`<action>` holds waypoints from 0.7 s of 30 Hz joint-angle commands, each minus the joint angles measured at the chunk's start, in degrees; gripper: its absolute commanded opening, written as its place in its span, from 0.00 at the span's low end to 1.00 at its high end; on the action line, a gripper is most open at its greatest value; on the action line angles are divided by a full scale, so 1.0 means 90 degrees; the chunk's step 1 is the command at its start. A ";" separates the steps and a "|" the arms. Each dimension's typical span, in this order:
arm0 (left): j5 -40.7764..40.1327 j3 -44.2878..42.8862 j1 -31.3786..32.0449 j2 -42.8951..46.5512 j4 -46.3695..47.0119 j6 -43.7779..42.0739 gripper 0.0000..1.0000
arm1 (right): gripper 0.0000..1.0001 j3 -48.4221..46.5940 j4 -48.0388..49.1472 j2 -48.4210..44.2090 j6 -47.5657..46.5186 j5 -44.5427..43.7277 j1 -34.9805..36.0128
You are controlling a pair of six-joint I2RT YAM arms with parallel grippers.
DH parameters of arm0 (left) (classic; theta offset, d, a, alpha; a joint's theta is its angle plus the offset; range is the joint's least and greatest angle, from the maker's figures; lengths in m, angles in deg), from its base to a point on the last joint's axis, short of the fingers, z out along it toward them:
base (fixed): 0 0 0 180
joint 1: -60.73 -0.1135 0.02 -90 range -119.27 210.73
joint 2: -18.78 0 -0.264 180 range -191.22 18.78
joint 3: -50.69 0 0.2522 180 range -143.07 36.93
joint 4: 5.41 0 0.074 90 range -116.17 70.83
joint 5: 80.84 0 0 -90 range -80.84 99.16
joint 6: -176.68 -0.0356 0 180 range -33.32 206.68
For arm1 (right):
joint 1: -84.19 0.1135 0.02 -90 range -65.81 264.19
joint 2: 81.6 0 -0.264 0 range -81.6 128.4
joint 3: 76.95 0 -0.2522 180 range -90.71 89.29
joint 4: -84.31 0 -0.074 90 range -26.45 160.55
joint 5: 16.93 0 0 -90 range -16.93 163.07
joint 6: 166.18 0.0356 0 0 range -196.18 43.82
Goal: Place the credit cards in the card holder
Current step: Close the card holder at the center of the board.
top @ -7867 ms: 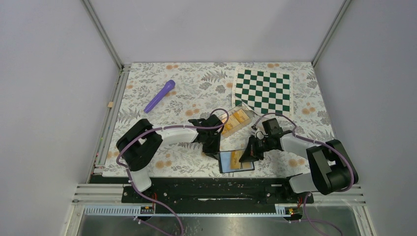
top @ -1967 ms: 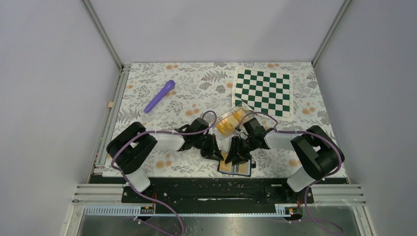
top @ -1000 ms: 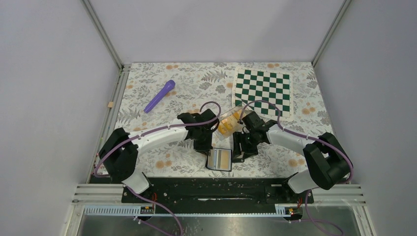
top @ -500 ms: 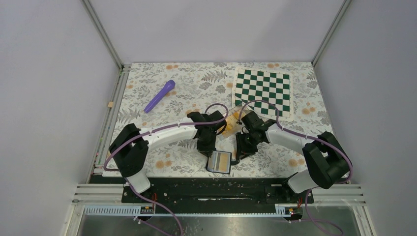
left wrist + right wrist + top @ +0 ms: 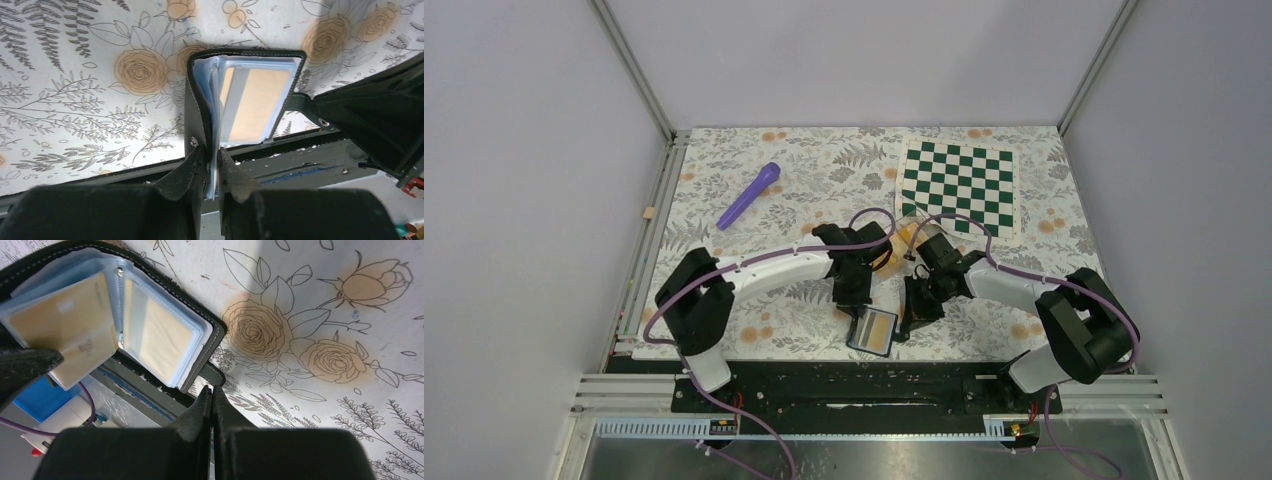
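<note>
The card holder (image 5: pixel 873 331) is a black wallet lying open at the table's near edge, its pale blue sleeves showing. Orange-yellow cards sit in its sleeves (image 5: pixel 65 325) (image 5: pixel 255 105). My left gripper (image 5: pixel 854 303) is shut on the wallet's left cover and sleeve edges (image 5: pixel 212 167). My right gripper (image 5: pixel 911 308) is shut just right of the wallet, its tips (image 5: pixel 212 392) at the wallet's strap tab (image 5: pixel 216 374), with nothing seen between them. More orange cards lie in a clear box (image 5: pixel 902 240), mostly hidden behind the arms.
A purple pen-like object (image 5: pixel 749 195) lies at the back left. A green-and-white chequered mat (image 5: pixel 961 187) lies at the back right. The black rail of the table's front edge (image 5: pixel 300 165) runs right under the wallet.
The left gripper, holding the wallet, has risen a little and turned it slightly. The right gripper has stayed shut beside the wallet's right side.
</note>
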 commanded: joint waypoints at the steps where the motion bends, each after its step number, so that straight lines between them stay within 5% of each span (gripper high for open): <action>1: 0.0464 -0.0312 0.0100 -0.0086 0.0354 0.0121 0.21 | 0.00 -0.0050 0.0023 -0.0048 0.0059 0.0059 0.0060; 5: 0.0965 -0.0251 0.0200 -0.0155 0.0696 0.0086 0.38 | 0.00 -0.0091 -0.0056 -0.0049 0.0042 -0.0024 0.0061; 13: 0.2381 0.0607 0.0246 -0.0216 0.2555 0.0546 0.41 | 0.00 -0.0083 -0.0089 -0.0094 0.0054 -0.0097 0.0053; 21: 0.2619 0.0998 0.0191 -0.0434 0.3133 0.0577 0.42 | 0.00 -0.0110 -0.0143 -0.0254 0.0062 -0.0117 0.0053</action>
